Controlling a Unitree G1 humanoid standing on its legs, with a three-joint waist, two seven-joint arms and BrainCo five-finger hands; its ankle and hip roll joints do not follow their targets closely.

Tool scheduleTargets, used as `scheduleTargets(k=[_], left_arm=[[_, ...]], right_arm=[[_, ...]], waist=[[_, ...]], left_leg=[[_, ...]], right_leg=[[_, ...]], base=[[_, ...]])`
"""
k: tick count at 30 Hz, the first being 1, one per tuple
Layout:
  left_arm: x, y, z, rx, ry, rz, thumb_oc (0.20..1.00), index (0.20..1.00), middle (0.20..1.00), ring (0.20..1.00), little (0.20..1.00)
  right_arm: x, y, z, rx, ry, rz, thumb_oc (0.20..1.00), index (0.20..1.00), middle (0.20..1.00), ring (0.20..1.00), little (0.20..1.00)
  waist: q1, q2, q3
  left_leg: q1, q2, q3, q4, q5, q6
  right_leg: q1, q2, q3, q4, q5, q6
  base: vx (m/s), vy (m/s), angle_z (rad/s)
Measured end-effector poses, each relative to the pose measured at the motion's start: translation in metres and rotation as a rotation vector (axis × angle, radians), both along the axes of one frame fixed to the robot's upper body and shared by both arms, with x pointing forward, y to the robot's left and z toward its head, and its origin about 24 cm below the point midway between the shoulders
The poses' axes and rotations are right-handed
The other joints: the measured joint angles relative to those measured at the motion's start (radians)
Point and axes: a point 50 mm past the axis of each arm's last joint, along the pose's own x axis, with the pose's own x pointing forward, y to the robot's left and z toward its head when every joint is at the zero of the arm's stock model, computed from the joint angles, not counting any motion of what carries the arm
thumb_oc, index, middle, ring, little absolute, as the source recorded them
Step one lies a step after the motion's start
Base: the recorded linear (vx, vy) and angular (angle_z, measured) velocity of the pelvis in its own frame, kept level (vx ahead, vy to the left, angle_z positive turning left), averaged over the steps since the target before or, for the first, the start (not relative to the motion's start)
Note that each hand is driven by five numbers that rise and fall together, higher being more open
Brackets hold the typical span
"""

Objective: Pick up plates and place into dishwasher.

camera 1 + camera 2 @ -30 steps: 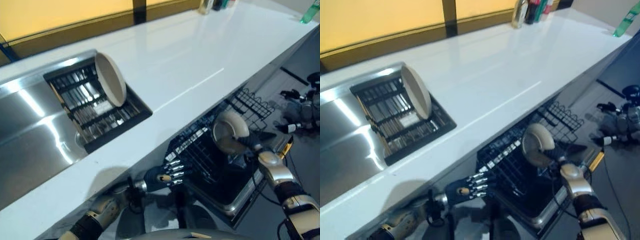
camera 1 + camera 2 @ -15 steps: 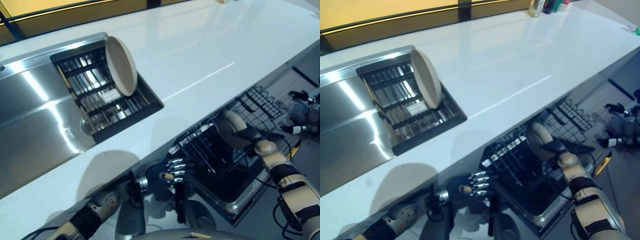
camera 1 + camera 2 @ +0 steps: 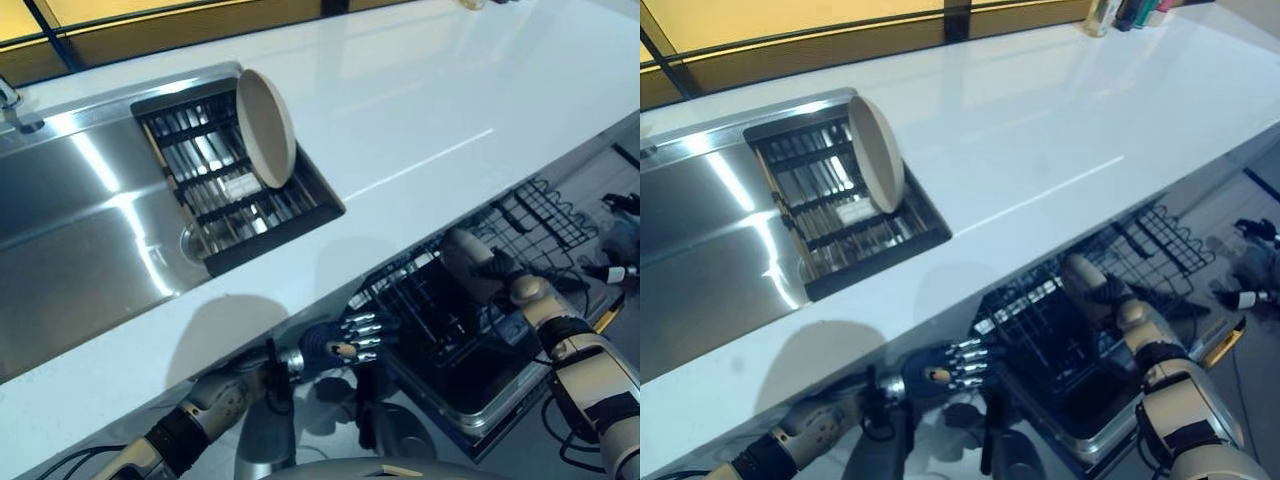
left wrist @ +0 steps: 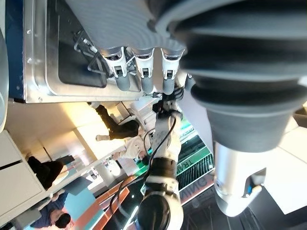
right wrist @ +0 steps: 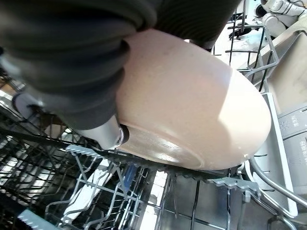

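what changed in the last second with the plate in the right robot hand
The right robot hand has carried the beige round plate lower, down into the black wire dishwasher rack, keeping its hold on it. The views themselves shifted, so the camera moved. The left robot hand stays open below the white counter, and the second beige plate still leans in the sink's dark drying rack.

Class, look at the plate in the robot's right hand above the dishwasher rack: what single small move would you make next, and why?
Probably lower the beige plate a little further, edge first, into a slot between the tines of the dishwasher rack. The right hand holds it just over the black wire rack, its lower rim near the tines but not visibly seated. The left hand hangs open below the counter.
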Motion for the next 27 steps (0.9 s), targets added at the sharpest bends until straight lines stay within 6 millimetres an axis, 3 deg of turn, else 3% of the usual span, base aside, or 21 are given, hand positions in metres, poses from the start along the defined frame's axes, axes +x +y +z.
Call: scheduleTargets(k=[18,19,20,21,27], left_arm=[[-0.002,-0.012,0.006,-0.031,-0.010,-0.011,1.000,1.000,1.000,1.000,1.000],[-0.002,-0.013,0.006,-0.037,-0.014,-0.008,1.000,1.000,1.000,1.000,1.000],[-0.002,-0.013,0.007,-0.047,-0.010,-0.005,1.000,1.000,1.000,1.000,1.000],[-0.001,-0.014,0.008,-0.059,-0.007,-0.001,1.000,1.000,1.000,1.000,1.000],[0.000,-0.017,0.012,-0.088,-0.018,0.005,1.000,1.000,1.000,1.000,1.000]], right_arm=[[0.029,0.007,0.039,-0.104,-0.052,0.025,0.200,0.200,0.200,0.200,0.200],[0.029,0.007,0.039,-0.105,-0.051,0.023,0.319,0.319,0.319,0.319,0.319],[0.029,0.007,0.040,-0.105,-0.050,0.021,0.868,0.868,0.868,0.868,0.868],[0.029,0.006,0.040,-0.107,-0.051,0.017,1.000,1.000,1.000,1.000,1.000],[0.017,-0.026,0.043,-0.194,0.004,-0.144,1.000,1.000,1.000,1.000,1.000]], waist=[[0.001,0.040,0.024],[0.001,0.040,0.024],[0.001,0.041,0.024],[0.001,0.042,0.025],[0.001,0.059,0.042]], left_leg=[[-0.030,-0.021,0.014,0.000,0.007,0.017],[-0.030,-0.021,0.014,0.001,0.007,0.018],[-0.030,-0.022,0.014,0.000,0.007,0.018],[-0.030,-0.022,0.014,0.000,0.007,0.018],[-0.030,-0.032,0.018,-0.009,0.013,0.026]], right_leg=[[-0.031,-0.027,0.000,-0.013,0.012,0.012],[-0.031,-0.027,0.000,-0.013,0.012,0.012],[-0.031,-0.028,0.000,-0.013,0.012,0.012],[-0.031,-0.028,0.000,-0.014,0.012,0.012],[-0.032,-0.038,0.000,-0.020,0.016,0.016]], base=[[-0.02,0.016,0.00],[-0.02,0.034,0.00],[-0.02,0.035,-0.01],[-0.01,0.036,-0.01],[-0.01,0.024,0.00]])
